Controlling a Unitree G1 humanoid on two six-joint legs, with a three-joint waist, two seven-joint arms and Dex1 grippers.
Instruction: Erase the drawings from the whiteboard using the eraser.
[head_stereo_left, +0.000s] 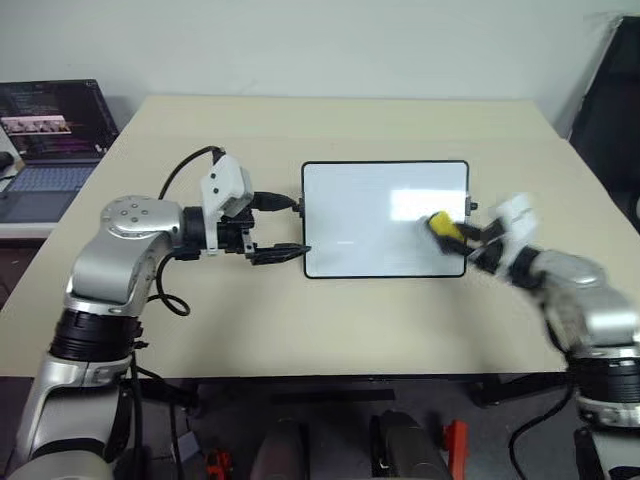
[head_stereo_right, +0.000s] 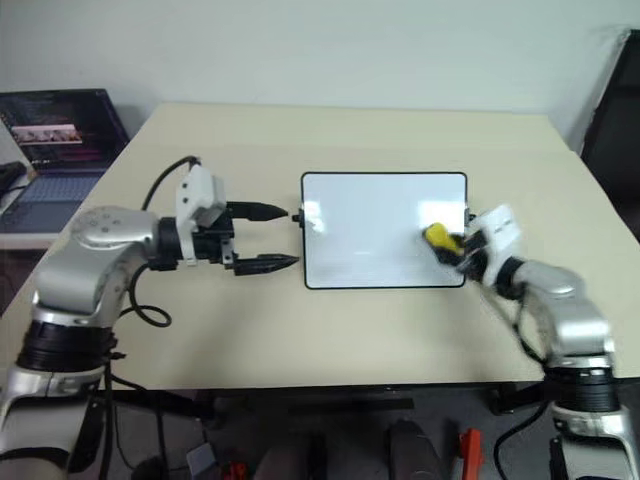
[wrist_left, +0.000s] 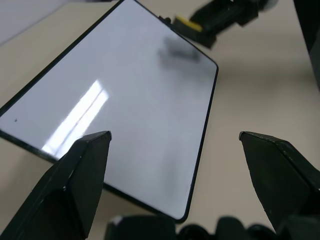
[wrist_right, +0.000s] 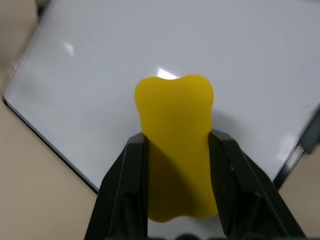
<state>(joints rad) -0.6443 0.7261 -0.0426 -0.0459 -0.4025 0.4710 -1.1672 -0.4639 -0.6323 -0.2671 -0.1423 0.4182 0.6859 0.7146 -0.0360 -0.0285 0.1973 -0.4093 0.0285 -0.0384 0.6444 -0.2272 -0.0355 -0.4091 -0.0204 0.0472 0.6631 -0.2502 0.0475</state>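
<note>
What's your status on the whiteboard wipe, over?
Right gripper shut on eraser, over whiteboard's right end. Left gripper open at the board's left edge. Board surface looks clean, no drawings seen. Nothing in the way.

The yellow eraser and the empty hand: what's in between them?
The whiteboard, wiped blank, lies between the eraser and the left hand, seen from the head views.

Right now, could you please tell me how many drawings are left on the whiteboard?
0. The whiteboard looks clean from corner to corner; the eraser, held above its right part, could hide a small mark beneath it.
</note>
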